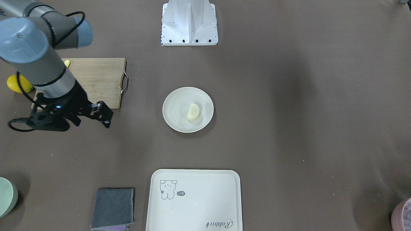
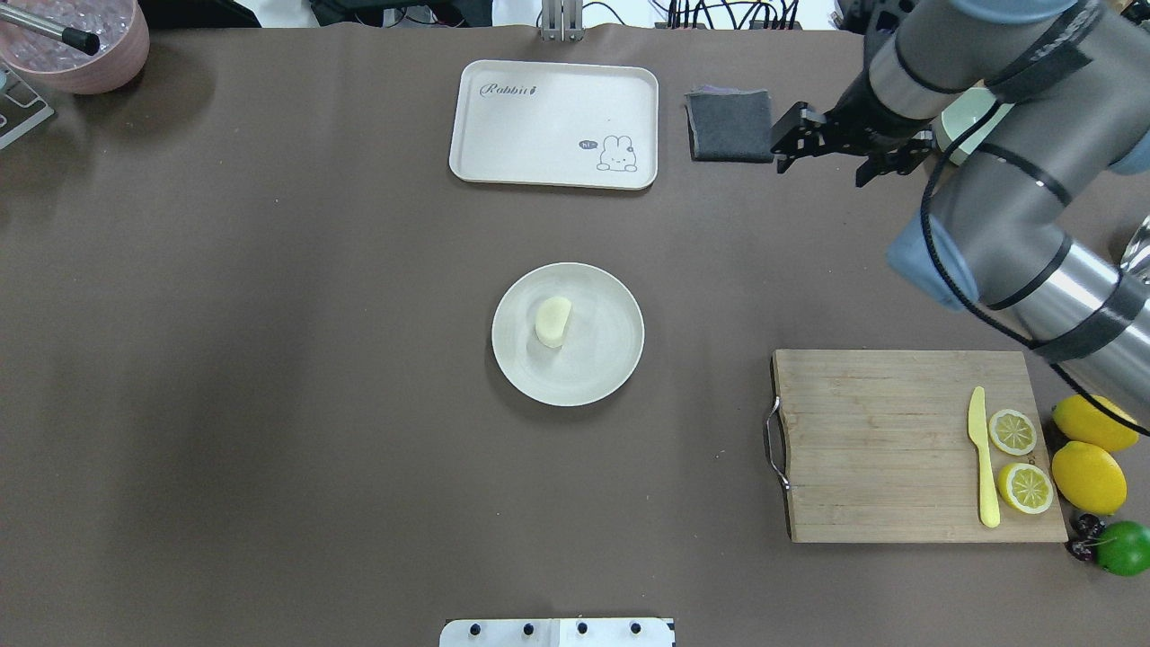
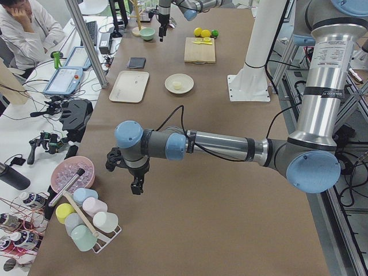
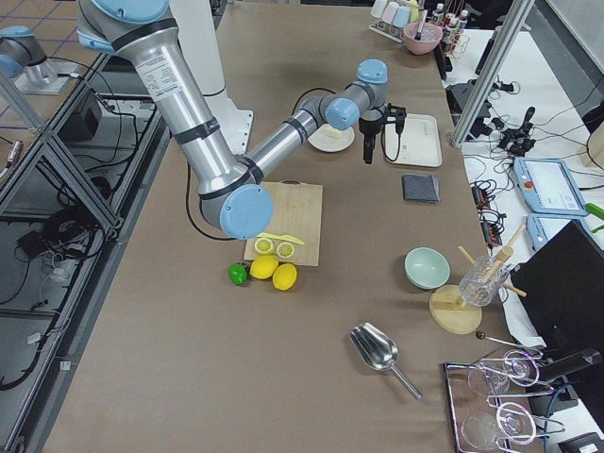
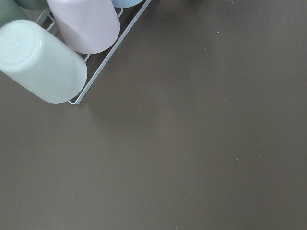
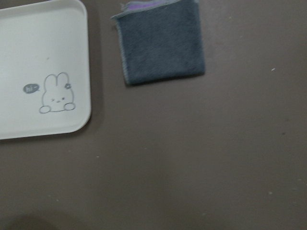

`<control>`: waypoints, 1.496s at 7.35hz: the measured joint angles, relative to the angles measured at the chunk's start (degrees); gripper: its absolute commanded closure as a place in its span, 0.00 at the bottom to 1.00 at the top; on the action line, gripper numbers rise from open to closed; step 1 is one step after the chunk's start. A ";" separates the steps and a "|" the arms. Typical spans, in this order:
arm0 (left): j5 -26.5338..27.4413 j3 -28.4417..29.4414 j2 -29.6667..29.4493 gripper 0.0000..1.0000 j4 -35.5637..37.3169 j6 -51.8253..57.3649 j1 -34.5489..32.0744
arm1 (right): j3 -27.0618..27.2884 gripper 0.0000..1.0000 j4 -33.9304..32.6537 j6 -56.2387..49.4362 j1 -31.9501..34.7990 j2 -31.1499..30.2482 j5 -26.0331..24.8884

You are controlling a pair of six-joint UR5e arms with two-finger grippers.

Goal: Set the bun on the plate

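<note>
The pale cream bun [image 1: 193,112] [image 2: 553,321] lies on the round off-white plate [image 1: 170,109] [image 2: 602,359] at the table's middle, a little off its centre. My right gripper [image 1: 107,118] [image 2: 780,149] hovers over bare table well away from the plate, near the grey cloth [image 2: 729,124]. It is open and holds nothing. My left gripper [image 3: 136,187] shows only in the exterior left view, well above the table beside the cup rack [image 3: 86,221], far from the plate. It is open.
A cream rabbit-print tray [image 2: 503,135] lies beyond the plate. A wooden cutting board [image 2: 880,440] carries a yellow knife [image 2: 982,463] and lemon slices [image 2: 1012,431], with whole lemons [image 2: 1089,476] and a lime [image 2: 1123,546] beside it. A pink bowl [image 2: 99,67] stands at a far corner.
</note>
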 measured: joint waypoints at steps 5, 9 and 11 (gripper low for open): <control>2.02 -0.40 0.08 0.02 -0.19 0.09 -0.24 | 4.98 0.00 -14.13 -44.70 22.30 -14.73 7.11; 2.07 -0.46 0.06 0.02 -0.01 -0.01 -0.23 | 5.61 0.00 -14.96 -63.96 32.37 -31.19 12.48; 2.06 -0.40 0.10 0.02 0.00 -0.01 -0.23 | 5.50 0.00 -14.96 -64.73 33.25 -34.48 14.17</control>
